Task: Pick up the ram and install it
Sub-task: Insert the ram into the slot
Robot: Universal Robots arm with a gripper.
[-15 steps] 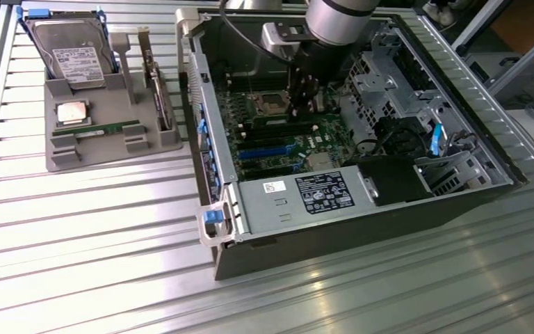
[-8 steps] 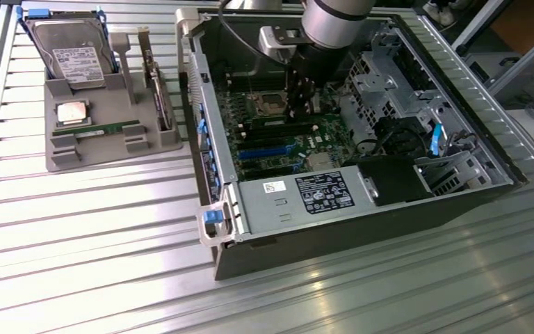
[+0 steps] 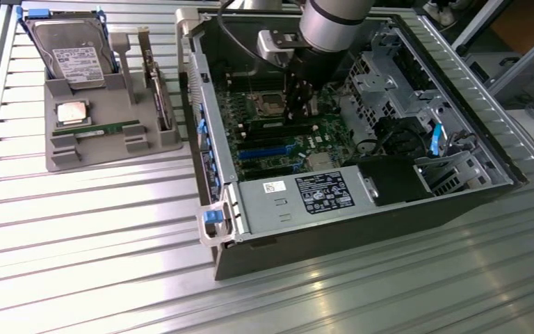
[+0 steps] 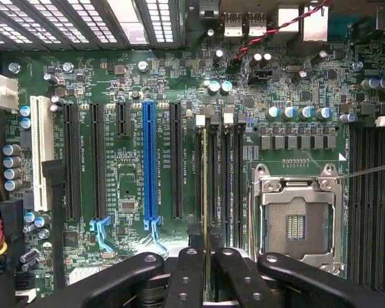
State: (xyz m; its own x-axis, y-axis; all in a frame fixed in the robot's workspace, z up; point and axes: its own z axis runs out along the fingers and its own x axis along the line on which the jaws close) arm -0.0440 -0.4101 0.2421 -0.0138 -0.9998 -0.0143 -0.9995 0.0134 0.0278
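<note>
Gripper (image 4: 207, 256) is down inside the case (image 3: 189, 76), fingers (image 4: 185, 276) pinching the ram (image 4: 205, 186). The ram shows edge-on as a thin pale line running along the bank of slots (image 4: 219, 179), just beside the socket (image 4: 295, 221). In the exterior view the gripper hangs low over the board (image 3: 267, 136), mid-case. Here's the worry: that pale line seems to sit between two dark slots rather than squarely over one. I can't tell whether the ram is seated, resting on top, or a touch off. If it's off, any push drives its lower edge onto a slot wall, and the stick could bow or skid in the pinch. The notch could be the wrong way round too; it's hidden from here. The white latches (image 4: 201, 119) sit right at the ram's far end, and if one isn't swung clear it could block that end and tip the stick in crooked. And the open socket lies right alongside, so a sideways slip risks its contacts. Thin grip, narrow target, little margin.
</note>
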